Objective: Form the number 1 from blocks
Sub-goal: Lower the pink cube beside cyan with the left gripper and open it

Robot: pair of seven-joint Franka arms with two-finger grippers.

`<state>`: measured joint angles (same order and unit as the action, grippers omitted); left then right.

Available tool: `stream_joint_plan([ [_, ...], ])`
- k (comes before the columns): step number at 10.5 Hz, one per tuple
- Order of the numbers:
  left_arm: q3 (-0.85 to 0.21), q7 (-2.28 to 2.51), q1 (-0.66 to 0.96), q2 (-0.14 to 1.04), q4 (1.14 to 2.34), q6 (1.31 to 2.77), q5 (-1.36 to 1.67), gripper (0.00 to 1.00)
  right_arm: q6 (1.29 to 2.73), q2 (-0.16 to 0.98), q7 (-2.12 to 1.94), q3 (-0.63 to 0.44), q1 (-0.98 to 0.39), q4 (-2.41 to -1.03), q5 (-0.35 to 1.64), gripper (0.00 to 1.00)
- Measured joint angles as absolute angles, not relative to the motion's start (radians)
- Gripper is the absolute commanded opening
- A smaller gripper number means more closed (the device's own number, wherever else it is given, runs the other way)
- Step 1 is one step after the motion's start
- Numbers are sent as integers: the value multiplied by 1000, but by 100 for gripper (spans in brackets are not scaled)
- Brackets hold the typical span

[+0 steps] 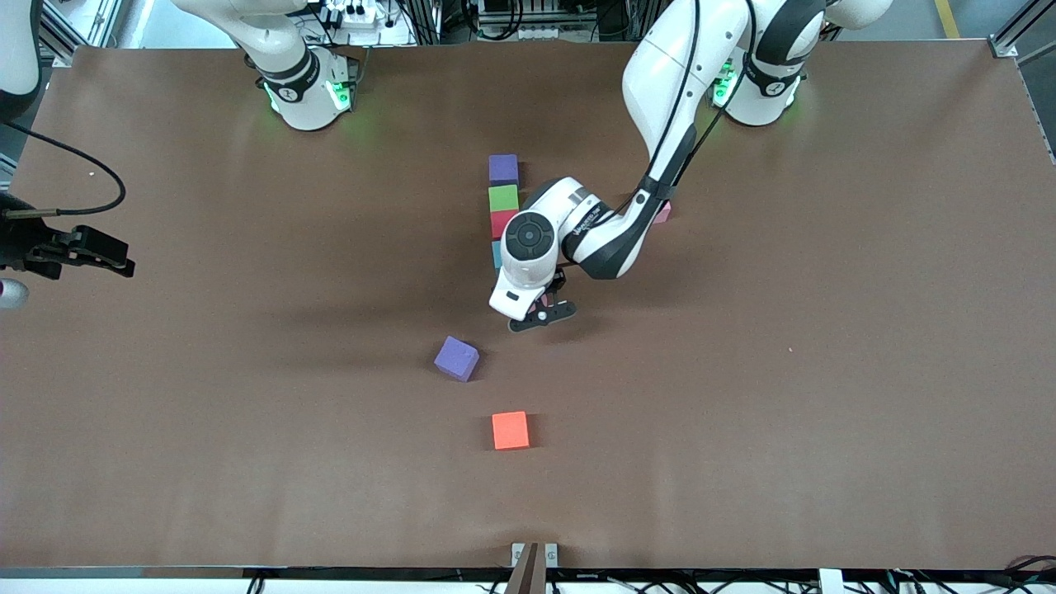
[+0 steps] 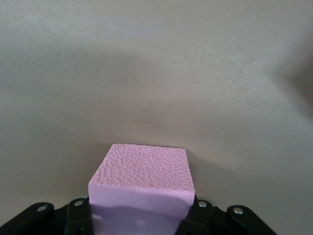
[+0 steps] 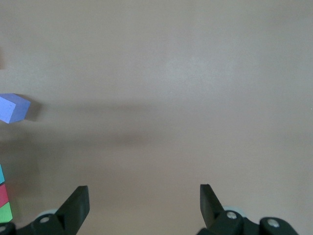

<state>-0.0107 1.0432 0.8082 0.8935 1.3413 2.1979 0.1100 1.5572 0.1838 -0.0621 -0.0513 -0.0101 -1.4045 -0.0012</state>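
A pink block (image 2: 142,178), a foam-like cube with a pebbled, matte top face and crisp edges, is seen clamped between the black fingers of the left gripper (image 1: 544,313). That gripper is held low over the brown table (image 1: 742,396), at the camera-side end of a line of blocks, though whether the held cube rests on the surface cannot be made out.

The line is formed by a purple block (image 1: 503,168) farthest from the front camera, a green block (image 1: 503,198) touching it, a red block (image 1: 500,223) next, and a light blue block (image 1: 497,253) of which only a sliver is shown beside the left arm's wrist. A second pink block (image 1: 662,213) is mostly hidden by the left forearm, toward the left arm's end of the table.

A second purple block (image 1: 457,358) is set apart, turned askew to the row, nearer to the front camera. An orange block (image 1: 510,430), square-on and flat-topped, is found nearer still, well apart from the row.

The right gripper (image 3: 144,203) is kept waiting above the right arm's end of the table, its dark wedge-shaped fingers spread wide with nothing between them. The table covering is seen as smooth and dull, with soft shadows.
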Motion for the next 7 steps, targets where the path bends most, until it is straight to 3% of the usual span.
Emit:
stream_joint_plan([
  [7, -11, 1065, 847, 895, 1341, 2203, 110, 0, 1560, 186, -62, -50, -11, -1405, 0, 100],
])
